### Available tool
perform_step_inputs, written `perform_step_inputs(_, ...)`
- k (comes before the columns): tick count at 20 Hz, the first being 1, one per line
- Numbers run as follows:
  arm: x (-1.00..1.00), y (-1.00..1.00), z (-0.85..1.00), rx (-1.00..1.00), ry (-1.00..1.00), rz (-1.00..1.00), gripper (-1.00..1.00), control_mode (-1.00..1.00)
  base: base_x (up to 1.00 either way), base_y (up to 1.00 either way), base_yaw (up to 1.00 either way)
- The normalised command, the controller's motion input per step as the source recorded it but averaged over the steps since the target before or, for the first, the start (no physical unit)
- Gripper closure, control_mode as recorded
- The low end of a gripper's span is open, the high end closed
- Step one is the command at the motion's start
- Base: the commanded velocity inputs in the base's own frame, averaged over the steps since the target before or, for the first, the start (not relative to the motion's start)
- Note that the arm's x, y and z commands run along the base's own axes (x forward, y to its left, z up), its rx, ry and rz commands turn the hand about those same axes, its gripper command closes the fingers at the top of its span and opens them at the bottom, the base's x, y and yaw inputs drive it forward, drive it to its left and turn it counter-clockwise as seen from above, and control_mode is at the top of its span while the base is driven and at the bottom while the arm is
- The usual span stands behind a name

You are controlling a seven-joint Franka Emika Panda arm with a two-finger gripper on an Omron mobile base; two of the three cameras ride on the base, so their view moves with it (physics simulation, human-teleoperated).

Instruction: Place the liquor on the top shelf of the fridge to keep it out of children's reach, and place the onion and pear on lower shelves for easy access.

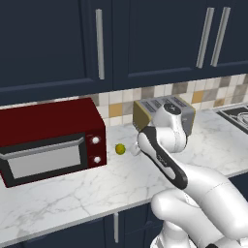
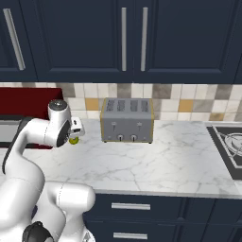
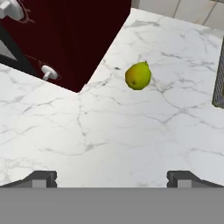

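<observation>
I judge the task to be at an early stage for this fruit: the small yellow-green pear (image 3: 138, 76) lies loose on the white marble table (image 3: 131, 140), not yet grasped, so picking it up and carrying it to a lower fridge shelf are both ahead of me. In the hand view it sits in the upper middle of the frame, apart from the corner of the dark red microwave oven (image 3: 74, 39) at upper left and from the edge of the grey toaster at far right. My pincer (image 3: 112, 178) is spread wide and holds nothing; its two dark tips rise at the bottom of that frame, well short of the fruit, with bare marble between. In the left base view the pear (image 1: 120, 149) shows at centre, just right of the red microwave (image 1: 48, 140) with its two white knobs and left of the four-slot toaster with yellowish sides (image 1: 145, 109), just left of the white arm. In the right base view the pear (image 2: 73, 140) peeks out just under the hand at middle left, and the toaster (image 2: 127, 120) stands at centre against a backsplash of beige, grey and orange tiles (image 2: 189, 101). Dark navy cabinets with long steel handles (image 2: 123, 38) fill the top, drawers run below, and a black stove top (image 2: 229, 144) lies at right. How the bottle and onion stand I cannot tell from here.
</observation>
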Motion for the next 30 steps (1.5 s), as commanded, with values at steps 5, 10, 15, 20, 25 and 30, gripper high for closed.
perform_step_inputs(5, 0.00, 0.04, -0.34, 0.12, 0.01, -0.11, -1.00, -1.00, 0.00, 0.00, 0.00)
perform_step_inputs(10, 0.00, 0.00, -0.27, 0.13, 0.03, -0.14, -1.00, -1.00, 0.00, 0.00, 0.00)
perform_step_inputs(15, 0.03, 0.00, -0.09, 0.15, 0.08, -0.16, -1.00, -1.00, 0.00, 0.00, 0.00)
perform_step_inputs(20, 0.04, 0.00, 0.00, 0.16, 0.14, -0.17, -1.00, -1.00, 0.00, 0.00, 0.00)
perform_step_inputs(25, 0.13, 0.00, 0.00, 0.15, 0.18, -0.17, -1.00, -1.00, 0.00, 0.00, 0.00)
perform_step_inputs(30, 0.22, 0.04, 0.00, 0.12, 0.14, -0.14, -1.00, -1.00, 0.00, 0.00, 0.00)
